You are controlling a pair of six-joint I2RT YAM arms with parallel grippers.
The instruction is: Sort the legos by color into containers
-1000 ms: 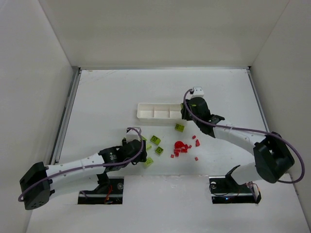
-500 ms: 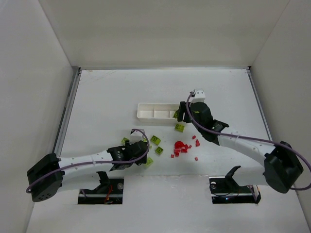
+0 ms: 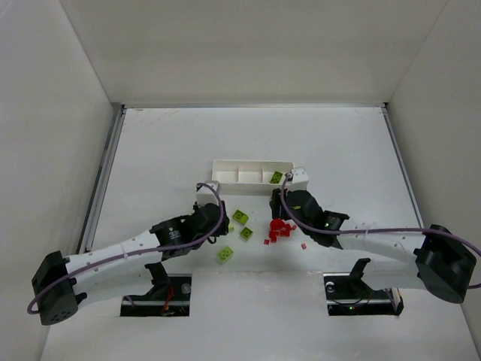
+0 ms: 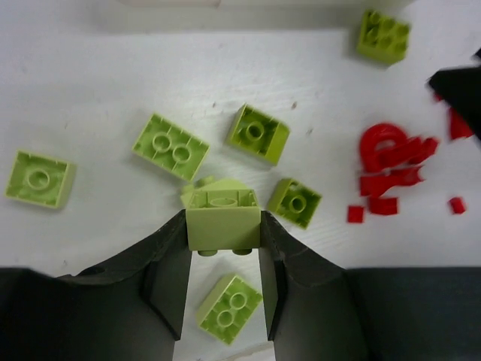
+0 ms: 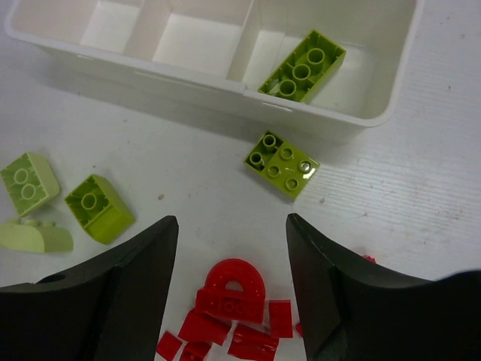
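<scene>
Top view: left fingers [image 3: 213,219] are raised over the loose lime legos [image 3: 240,217], and right fingers [image 3: 282,212] sit over the red pile [image 3: 279,229]. The tray [image 3: 225,179] lies beyond both sets of tips. Can't tell either grip from here.

Left wrist: fingers [image 4: 169,263] are clenched on a lime brick [image 4: 222,214], pinching its two flat side walls, so I'd expect no twist. Its hollow underside points away from the palm and its studs point back toward it. It's squarish, with no clear long axis. More lime pieces lie on the worktop [image 4: 98,83] ahead of the tips.

Right wrist: fingers [image 5: 143,263] are spread and empty. The rounded red piece [image 5: 234,280] sits under the gap, so it's likely the next target. A long lime brick [image 5: 302,65] lies in the tray compartment ahead-right of the tips, hollow underside up, long axis diagonal. A square lime brick [image 5: 282,163] lies just outside the tray wall, studs up.
</scene>
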